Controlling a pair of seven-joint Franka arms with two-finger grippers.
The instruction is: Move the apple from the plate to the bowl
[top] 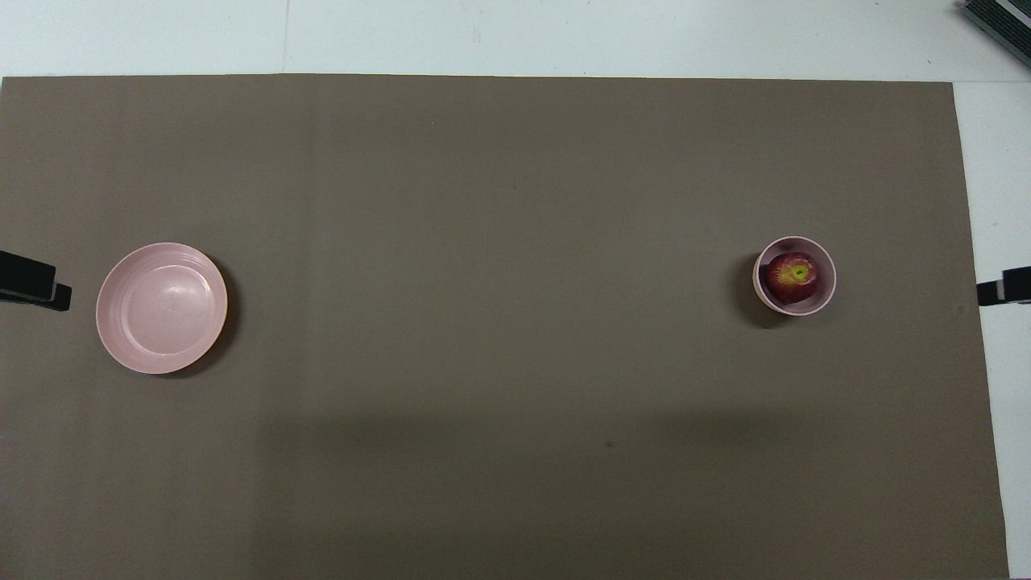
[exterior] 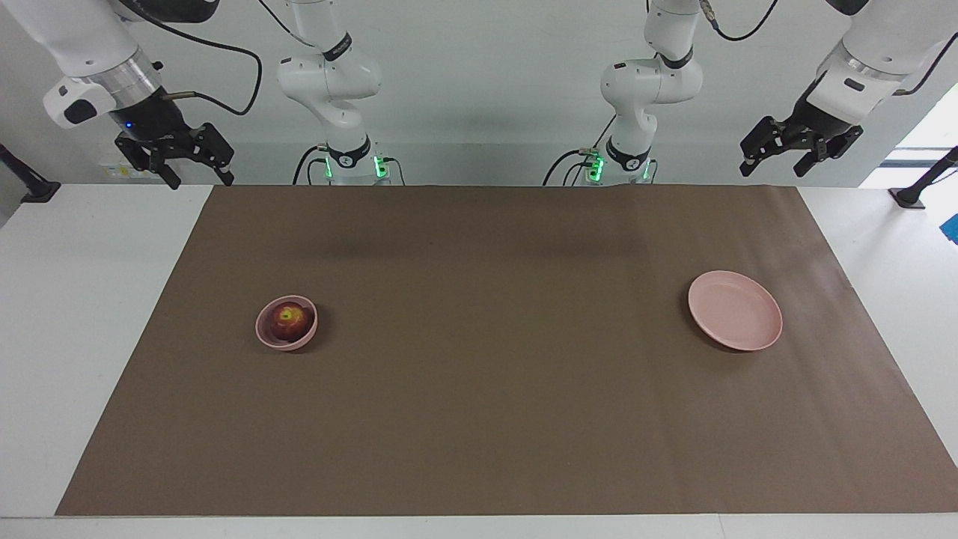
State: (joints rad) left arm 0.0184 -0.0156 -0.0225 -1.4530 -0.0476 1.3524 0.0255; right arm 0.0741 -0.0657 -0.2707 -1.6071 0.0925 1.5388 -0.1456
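Observation:
The dark red apple (exterior: 290, 319) with a yellowish patch lies in the small deep pink bowl (exterior: 284, 344), toward the right arm's end of the table. It also shows in the overhead view (top: 792, 276), in the bowl (top: 826, 293). The flat pink plate (exterior: 735, 310) is empty toward the left arm's end; it shows in the overhead view too (top: 161, 308). My right gripper (exterior: 200, 178) is open and empty, raised at the mat's end, about level with the bowl. My left gripper (exterior: 774, 166) is open and empty, raised at the mat's other end, about level with the plate.
A brown mat (exterior: 494, 419) covers most of the white table (exterior: 82, 314). A dark object (top: 999, 20) sits at the table's corner farthest from the robots, at the right arm's end.

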